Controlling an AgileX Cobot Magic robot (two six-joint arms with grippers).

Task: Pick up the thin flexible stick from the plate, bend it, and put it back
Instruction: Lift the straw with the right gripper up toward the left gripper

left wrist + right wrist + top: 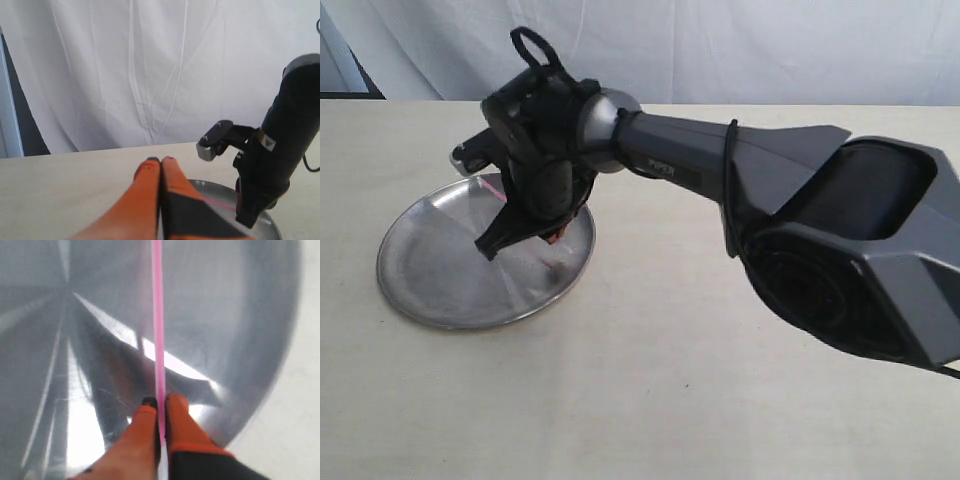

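**Stick gripped, bend not yet made**

The pale, matte table (670, 400) spreads beneath both grippers, and a creased white curtain (125, 75) hangs beyond them. The right arm (770, 190), a bulky dark-grey shell of hard moulded casing, reaches across the table and holds its gripper over the plate (430, 270). The plate lies directly below the right gripper (161, 402). It is round, shallow, silver-grey metal with a low rim, and its brushed face shows streaky reflections and the gripper's dark shadow.

The right gripper is closed tight, its orange tips pinching 1 end of the thin flexible stick (158, 315). From those tips the stick runs straight ahead across the plate as a very thin, smooth, bright pink strand. I cannot tell whether its far end rests on the metal or hangs just above it.

The left gripper (161, 162) hovers with the plate's rim just ahead of it and the stick beyond its reach. Its orange tips are pressed together on nothing.

Of the 3 steps, I judge that only the 1st, the pick-up, is under way or just done. The stick shows no curve, so the bend remains to be made, followed by the return to the plate. A strand this thin should flex easily, but it could also slip out of the pinch.
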